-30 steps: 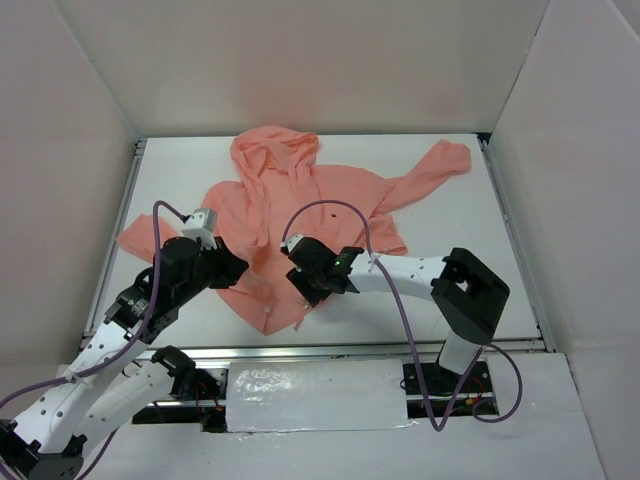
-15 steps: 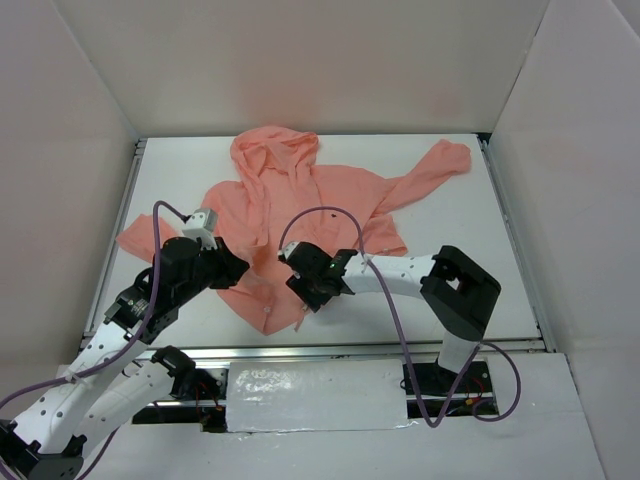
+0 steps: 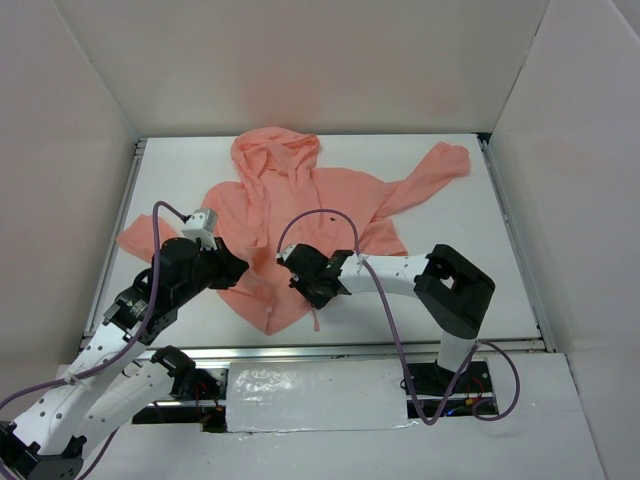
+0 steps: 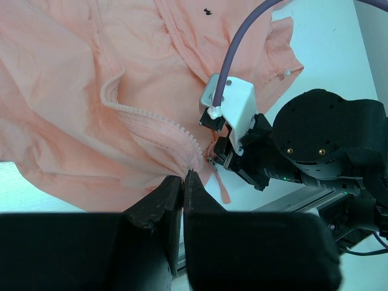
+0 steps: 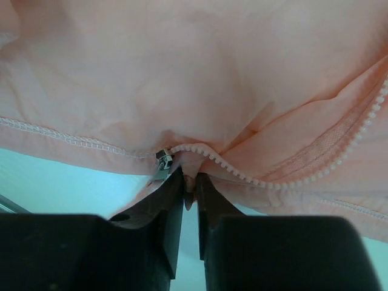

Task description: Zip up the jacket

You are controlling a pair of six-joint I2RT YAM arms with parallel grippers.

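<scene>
Table (image 3: 450,260): left end effector (image 4: 183,176), right end effector (image 5: 189,179) pinch jacket (image 3: 300,190) hem, seemingly at zipper (image 4: 182,130).

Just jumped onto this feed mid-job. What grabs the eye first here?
A salmon-pink jacket sprawls across the white table, hood toward the far wall. At its near hem, the left end effector and right end effector each pinch fabric beside the parted zipper teeth, the metal slider close by the right one.

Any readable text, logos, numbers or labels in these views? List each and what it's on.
No readable text in any view.
The jacket has a tiny dark chest mark: too small to read as letters or a brand.
Nothing else shows print.
</scene>
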